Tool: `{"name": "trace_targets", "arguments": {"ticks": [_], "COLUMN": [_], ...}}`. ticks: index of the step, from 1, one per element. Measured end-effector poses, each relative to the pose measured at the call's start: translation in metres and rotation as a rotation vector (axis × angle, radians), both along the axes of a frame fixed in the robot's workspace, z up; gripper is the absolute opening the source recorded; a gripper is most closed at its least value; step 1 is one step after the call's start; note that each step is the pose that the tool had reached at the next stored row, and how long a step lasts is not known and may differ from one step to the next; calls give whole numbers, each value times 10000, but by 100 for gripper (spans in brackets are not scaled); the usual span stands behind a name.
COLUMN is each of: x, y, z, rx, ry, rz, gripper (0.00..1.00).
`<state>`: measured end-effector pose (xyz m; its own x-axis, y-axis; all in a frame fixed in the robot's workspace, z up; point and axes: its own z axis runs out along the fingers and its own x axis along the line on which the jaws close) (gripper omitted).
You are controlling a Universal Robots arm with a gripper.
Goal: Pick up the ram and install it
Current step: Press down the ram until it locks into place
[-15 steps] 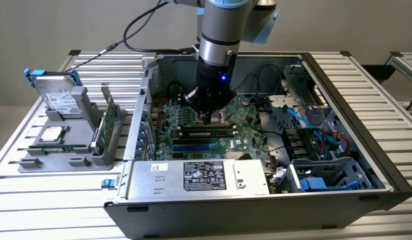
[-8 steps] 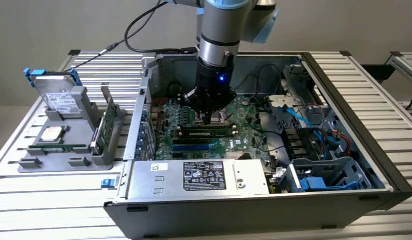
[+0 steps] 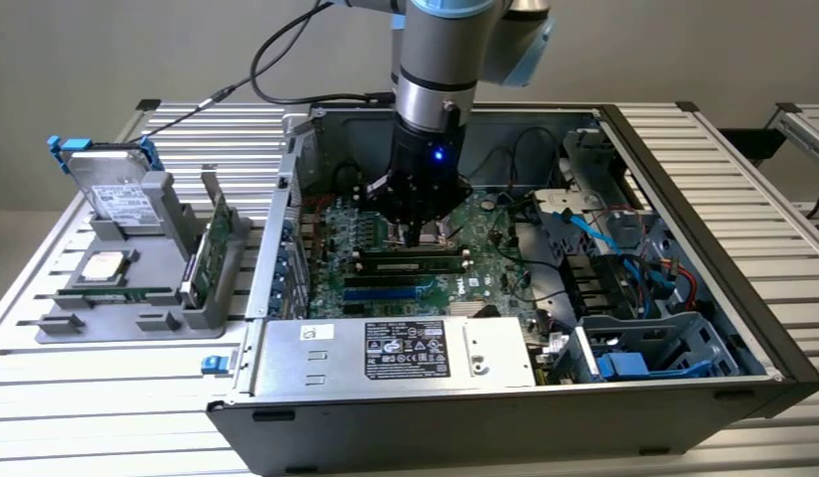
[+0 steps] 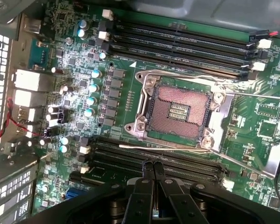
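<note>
**Gripper down among the memory slots, fingers together**

The gripper (image 3: 424, 235) (image 4: 154, 169) hung inside the open computer case (image 3: 675, 179), its fingers (image 4: 143, 186) pressed together with nothing between them. The tips were right over the memory slots (image 4: 177, 163) beside the bare CPU socket (image 4: 177, 111). Blue cables (image 3: 608, 238) and a drive cage (image 3: 648, 348) crowded the exterior view's right, and the power supply (image 3: 397, 353) lay in front. Nothing stood between the fingers and the board.

What looked like the ram (image 3: 409, 264) sat in a slot just beneath the fingertips, though I could not be sure it was fully seated.

Outside the case, on the exterior view's left, a grey holder (image 3: 65, 323) carried a hard drive (image 3: 111, 189) and an upright expansion card (image 3: 218, 238).
</note>
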<state>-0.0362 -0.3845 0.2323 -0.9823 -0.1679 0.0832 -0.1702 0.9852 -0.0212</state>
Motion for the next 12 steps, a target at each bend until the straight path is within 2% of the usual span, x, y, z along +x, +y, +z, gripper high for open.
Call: {"name": "trace_targets", "arguments": {"ticks": [6, 12], "x": [0, 0], "y": [0, 0], "z": [17, 22], "rx": [-78, -239], "ry": [-78, -123], "rz": [-499, -1007], "gripper": [10, 10]}}
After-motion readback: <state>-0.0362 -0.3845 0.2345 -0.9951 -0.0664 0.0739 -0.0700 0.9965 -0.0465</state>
